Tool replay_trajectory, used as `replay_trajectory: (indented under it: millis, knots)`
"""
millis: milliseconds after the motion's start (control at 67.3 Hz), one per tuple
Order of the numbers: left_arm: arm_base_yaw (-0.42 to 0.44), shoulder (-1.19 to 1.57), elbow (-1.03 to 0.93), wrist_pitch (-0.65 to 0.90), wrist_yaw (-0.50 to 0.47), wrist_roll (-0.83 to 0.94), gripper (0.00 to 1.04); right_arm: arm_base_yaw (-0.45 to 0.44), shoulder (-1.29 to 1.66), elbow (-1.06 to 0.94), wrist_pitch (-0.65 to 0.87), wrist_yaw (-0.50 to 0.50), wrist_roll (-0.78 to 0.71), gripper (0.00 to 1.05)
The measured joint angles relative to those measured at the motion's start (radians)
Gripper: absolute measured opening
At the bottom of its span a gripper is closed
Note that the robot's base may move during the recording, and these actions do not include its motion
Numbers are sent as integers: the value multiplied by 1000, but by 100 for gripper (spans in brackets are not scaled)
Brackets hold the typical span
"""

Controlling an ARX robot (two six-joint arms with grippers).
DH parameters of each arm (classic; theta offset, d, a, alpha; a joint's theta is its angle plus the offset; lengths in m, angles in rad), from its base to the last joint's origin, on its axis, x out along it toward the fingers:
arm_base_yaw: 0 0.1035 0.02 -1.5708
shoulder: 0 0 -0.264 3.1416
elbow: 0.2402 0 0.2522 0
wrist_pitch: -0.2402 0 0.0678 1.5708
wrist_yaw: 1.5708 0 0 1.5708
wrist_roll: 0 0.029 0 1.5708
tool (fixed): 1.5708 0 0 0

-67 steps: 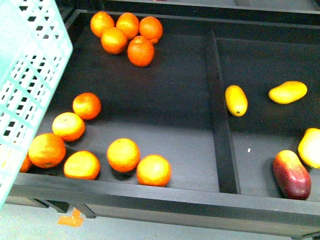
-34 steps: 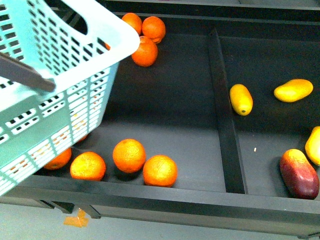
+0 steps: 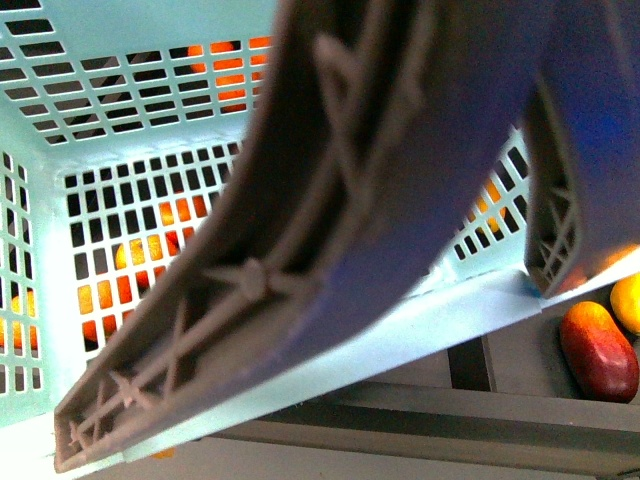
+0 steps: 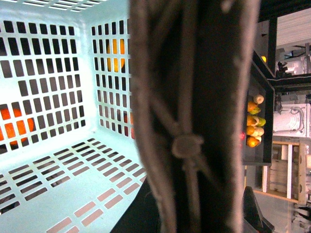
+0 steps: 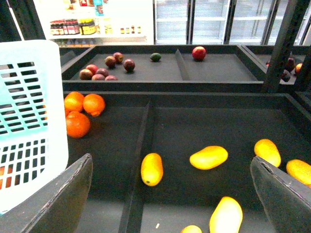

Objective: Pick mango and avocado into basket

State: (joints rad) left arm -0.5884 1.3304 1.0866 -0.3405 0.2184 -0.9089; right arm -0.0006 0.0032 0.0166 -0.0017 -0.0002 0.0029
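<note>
The turquoise basket hangs close to the front camera and fills most of that view, its brown-grey ribbed handle running across it. My left gripper is shut on the handle, which hides its fingers. The basket holds nothing. Several yellow mangoes lie in the right compartment; one is beside the divider and another lies further right. My right gripper hovers open above them. A dark green avocado sits in the far tray.
Oranges lie in the left compartment, some showing through the basket slots. A black divider separates the compartments. A red-and-yellow mango lies by the front rail. Dark red fruits and a red apple occupy the far tray.
The basket has swung right and up toward the front camera, from the left edge to filling the view. It now hides most oranges and the mangoes there.
</note>
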Motion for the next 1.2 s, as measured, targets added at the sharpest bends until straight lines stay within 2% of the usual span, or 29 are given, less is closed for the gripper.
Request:
replay_trajectory:
  millis: [386, 476, 550, 639, 713, 817, 936, 1025, 1204]
  knots:
    - [-5, 0, 0, 0, -2, 4, 5, 0, 5, 2, -6, 4, 9, 96]
    - [-5, 0, 0, 0, -2, 3, 5, -47, 158, 103, -245, -20, 129, 96]
    - [-6, 0, 0, 0, -3, 5, 5, -122, 289, 148, -299, -72, 194, 96]
    - [-7, 0, 0, 0, 0, 7, 5, -238, 446, 178, -229, -129, 218, 96]
    - [-7, 0, 0, 0, -1, 6, 5, -334, 609, 214, -79, -143, 214, 96]
    - [-7, 0, 0, 0, -2, 7, 5, -393, 851, 277, 124, -133, 211, 96]
    - [-7, 0, 0, 0, -2, 6, 5, -395, 1121, 349, 296, -97, 202, 96]
    - [-7, 0, 0, 0, -2, 7, 5, -373, 1370, 424, 414, -97, 138, 96]
    - [-7, 0, 0, 0, -2, 7, 5, -348, 1806, 612, 420, -103, -54, 96]
